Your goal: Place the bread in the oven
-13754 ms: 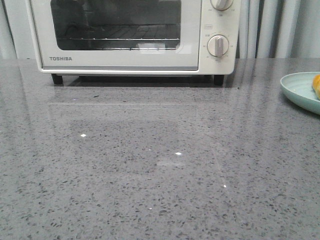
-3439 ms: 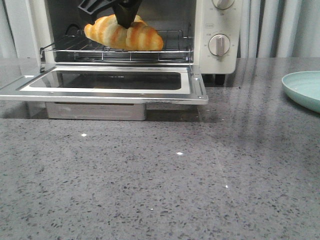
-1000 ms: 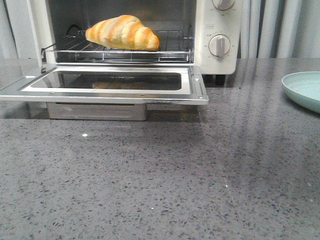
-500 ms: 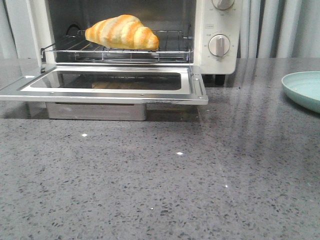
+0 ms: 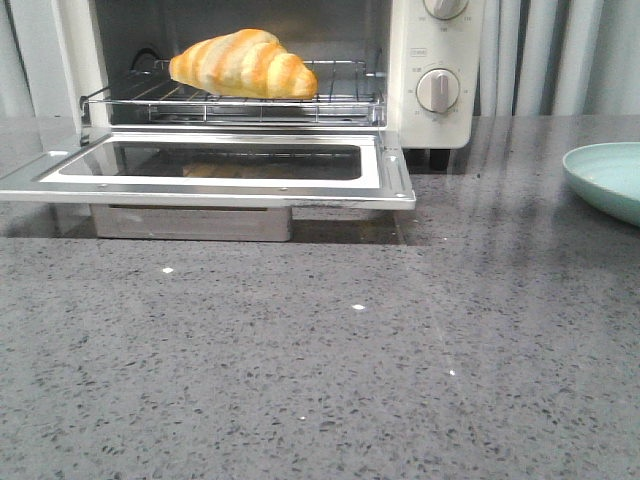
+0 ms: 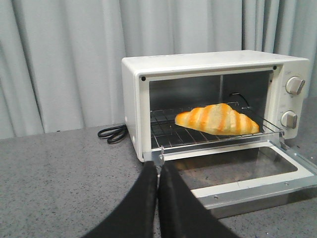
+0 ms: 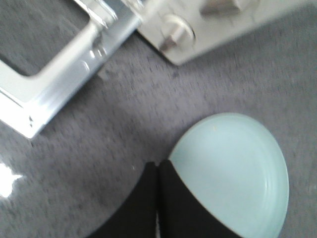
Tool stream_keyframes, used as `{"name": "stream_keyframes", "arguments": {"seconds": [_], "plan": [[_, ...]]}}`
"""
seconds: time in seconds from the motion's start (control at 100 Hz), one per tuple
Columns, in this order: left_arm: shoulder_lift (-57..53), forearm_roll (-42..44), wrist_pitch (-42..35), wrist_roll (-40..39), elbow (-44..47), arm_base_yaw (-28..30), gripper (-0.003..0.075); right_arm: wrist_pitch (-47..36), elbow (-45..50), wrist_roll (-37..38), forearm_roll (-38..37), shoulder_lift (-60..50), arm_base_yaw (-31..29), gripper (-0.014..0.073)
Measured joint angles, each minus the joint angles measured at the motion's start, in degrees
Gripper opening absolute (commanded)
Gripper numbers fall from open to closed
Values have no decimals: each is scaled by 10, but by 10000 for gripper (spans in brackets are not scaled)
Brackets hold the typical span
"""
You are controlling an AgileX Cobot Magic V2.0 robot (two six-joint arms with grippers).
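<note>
Grey curtains (image 6: 64, 59) hang behind a grey speckled counter (image 5: 320, 380). On the counter sits the oven (image 6: 133, 104), cream-white, with two round knobs (image 5: 437, 90) on its right side. Its door (image 5: 210, 168) is folded down flat toward the front, so the inside is open. A black cord (image 6: 111, 134) lies on the counter beside the oven. Over at the right is a pale blue plate (image 5: 605, 180), and nothing is on it.

The bread (image 5: 243, 64) is inside the oven, lying on the wire rack (image 5: 340, 100). It is golden-orange with paler stripes. Its long way runs side to side across the oven, with the pointed ends to the left and right.

The left end effector (image 6: 158, 171) hangs outside the oven, in front of the open door. Its two black fingers are pressed together with nothing between them. The bread lies ahead of it, inside the oven and a bit to the right. The right end effector (image 7: 157, 171) hangs over the near edge of the plate, well apart from the bread. Its fingers are together too, and hold nothing.

The bread looks to be in place already. If anything is left, I think it is shutting the door. The left arm is the nearer one for that.
</note>
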Motion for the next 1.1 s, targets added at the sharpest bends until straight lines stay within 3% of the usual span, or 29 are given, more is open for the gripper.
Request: {"name": "stream_keyframes", "arguments": {"seconds": [0.31,0.75,1.1], "plan": [[0,-7,-32,0,49,0,-21,-1,157,89,-5,-174,-7,-74],[0,-24,-94,0,102,0,-21,-99,393,123,-13,-439,-7,-74],[0,-27,-95,0,103,0,-21,-101,431,125,-14,-532,-8,-74]]}}
